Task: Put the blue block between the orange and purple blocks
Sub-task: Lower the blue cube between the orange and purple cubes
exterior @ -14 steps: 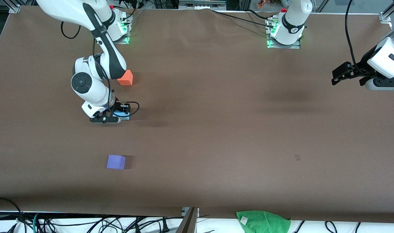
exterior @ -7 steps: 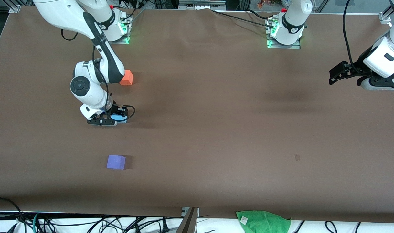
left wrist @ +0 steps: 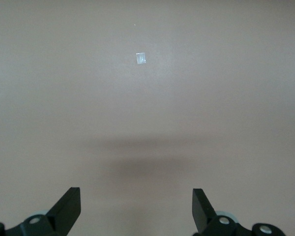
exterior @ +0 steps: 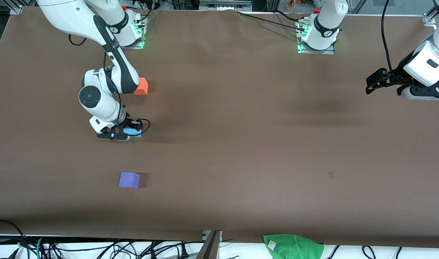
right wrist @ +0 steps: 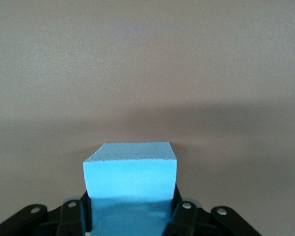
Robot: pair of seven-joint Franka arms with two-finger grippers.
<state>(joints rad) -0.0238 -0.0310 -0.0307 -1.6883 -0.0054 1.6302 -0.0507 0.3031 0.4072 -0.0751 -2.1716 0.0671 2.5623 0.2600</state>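
My right gripper (exterior: pixel 127 131) is shut on the light blue block (exterior: pixel 133 132), low over the table between the orange block (exterior: pixel 142 86) and the purple block (exterior: pixel 129 180). I cannot tell whether the block touches the table. The orange block is farther from the front camera and partly hidden by the right arm; the purple block is nearer to it. In the right wrist view the blue block (right wrist: pixel 130 169) sits between the fingers of the right gripper (right wrist: pixel 130 214). My left gripper (exterior: pixel 371 83) waits open and empty over the left arm's end of the table; the left wrist view shows it (left wrist: pixel 136 201) over bare table.
A green cloth (exterior: pixel 293 246) lies at the table's front edge. A small dark mark (exterior: pixel 331 175) is on the brown table cover (exterior: pixel 241 144). A small pale mark (left wrist: pixel 141 58) shows on the table in the left wrist view. Cables hang under the front edge.
My right gripper, with the blue block in it, has shifted slightly toward the front camera and the right arm's end of the table. The left gripper has drifted slightly.
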